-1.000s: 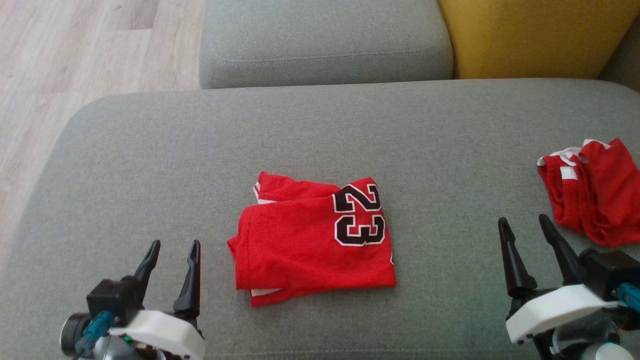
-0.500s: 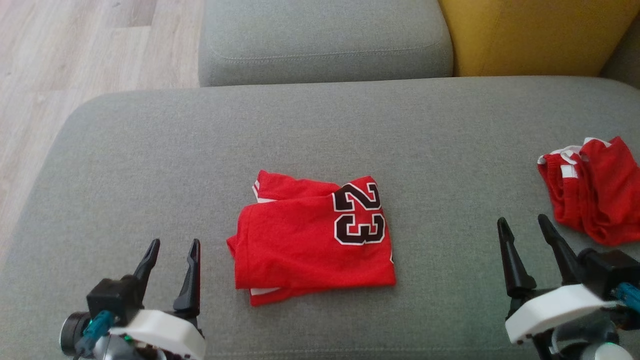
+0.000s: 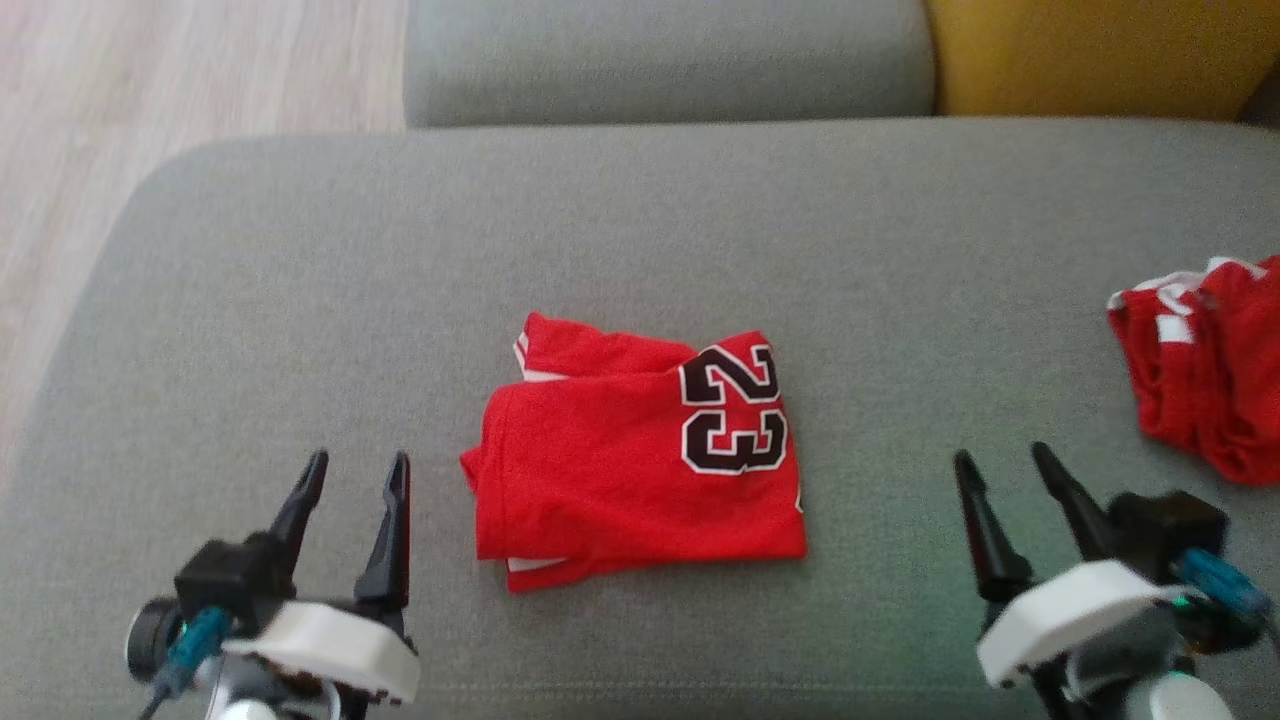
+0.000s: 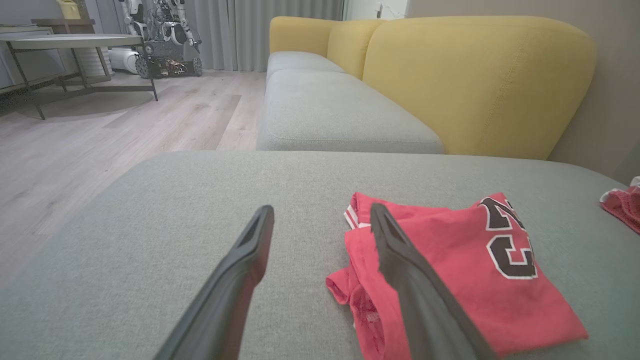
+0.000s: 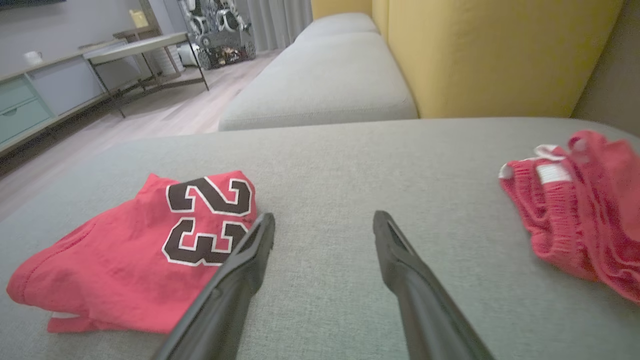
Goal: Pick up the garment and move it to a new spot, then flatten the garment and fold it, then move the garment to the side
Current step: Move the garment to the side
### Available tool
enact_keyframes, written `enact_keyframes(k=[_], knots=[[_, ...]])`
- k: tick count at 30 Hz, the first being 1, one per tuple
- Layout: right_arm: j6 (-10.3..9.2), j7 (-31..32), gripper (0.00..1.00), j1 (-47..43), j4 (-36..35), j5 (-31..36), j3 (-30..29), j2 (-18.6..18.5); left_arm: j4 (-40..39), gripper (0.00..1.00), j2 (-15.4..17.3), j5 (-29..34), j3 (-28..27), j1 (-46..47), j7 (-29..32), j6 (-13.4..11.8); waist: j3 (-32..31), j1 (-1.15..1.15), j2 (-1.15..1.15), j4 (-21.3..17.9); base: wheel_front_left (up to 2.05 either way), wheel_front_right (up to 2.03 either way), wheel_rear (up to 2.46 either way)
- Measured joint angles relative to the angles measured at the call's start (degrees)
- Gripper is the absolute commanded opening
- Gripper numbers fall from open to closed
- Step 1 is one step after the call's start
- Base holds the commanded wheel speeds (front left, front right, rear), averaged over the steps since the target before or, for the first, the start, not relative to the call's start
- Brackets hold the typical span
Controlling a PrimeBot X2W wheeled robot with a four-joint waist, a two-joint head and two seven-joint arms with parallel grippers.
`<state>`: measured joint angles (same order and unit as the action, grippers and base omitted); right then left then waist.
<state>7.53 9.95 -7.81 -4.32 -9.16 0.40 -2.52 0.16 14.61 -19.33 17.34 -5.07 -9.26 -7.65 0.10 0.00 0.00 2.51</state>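
A folded red jersey with a black number 23 [image 3: 640, 450] lies flat in the middle of a wide grey fabric sofa cushion [image 3: 640, 220]. The left pincer [image 3: 359, 457] is poised just left of the jersey and the right pincer [image 3: 1001, 453] is well to its right, both spread wide and empty. A crumpled red garment with white trim [image 3: 1200, 370] lies farther right of the jersey.

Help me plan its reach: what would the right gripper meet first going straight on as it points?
Probably bare cushion: the open right gripper aims between the jersey and the crumpled red cloth, touching neither. Depth is unclear.
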Motion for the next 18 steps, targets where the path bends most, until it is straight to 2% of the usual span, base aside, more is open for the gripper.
enact_keyframes(k=[6,18], knots=[[0.0,0.32,1.0,5.75,5.36,-0.87,4.23,-0.01,-0.26,1.0,-0.07,0.0,0.23,4.88,-1.58,0.66,4.54,0.0,0.0,1.49,0.0,0.0,0.0],[0.0,0.09,1.0,18.25,21.03,-3.81,11.44,-0.18,3.12,1.0,-2.68,0.0,0.97,13.25,-4.53,3.22,13.76,0.0,0.0,6.85,0.0,0.0,0.0]])
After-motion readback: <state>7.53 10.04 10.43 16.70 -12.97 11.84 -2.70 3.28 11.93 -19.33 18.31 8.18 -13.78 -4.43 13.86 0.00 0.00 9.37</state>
